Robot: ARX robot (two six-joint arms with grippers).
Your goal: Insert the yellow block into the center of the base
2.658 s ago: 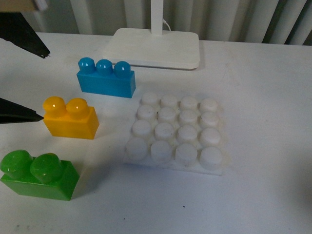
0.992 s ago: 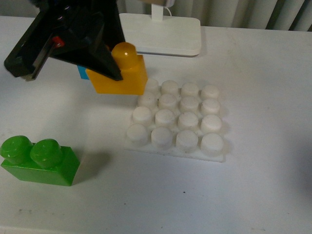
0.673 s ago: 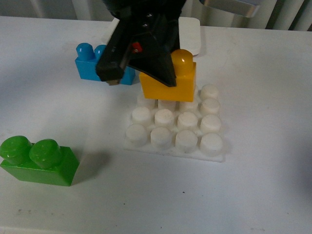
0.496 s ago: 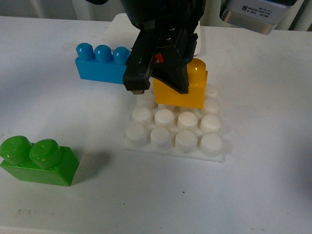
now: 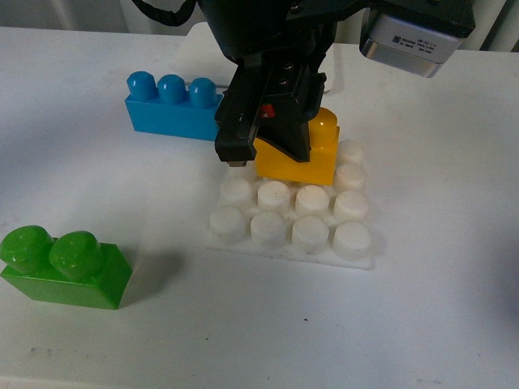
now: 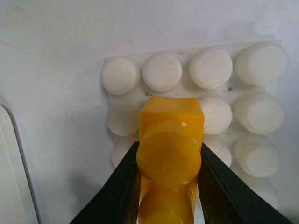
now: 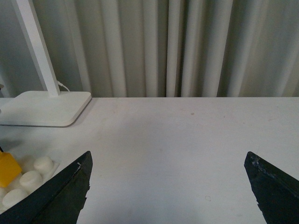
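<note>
Left end effector (image 6: 170, 179) pinches the yellow block (image 5: 318, 158) low over the base (image 5: 312, 233), above the rows nearer the desk's far edge: pickup and transfer judged complete, centring and press-down outstanding (underside contact hidden).

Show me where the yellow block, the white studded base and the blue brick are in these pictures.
yellow block (image 5: 318, 154), front view, on the uncovered part of its front face.
base (image 5: 280, 252), front view, on its near rim below the front studs.
blue brick (image 5: 166, 123), front view, on its front face.
</note>
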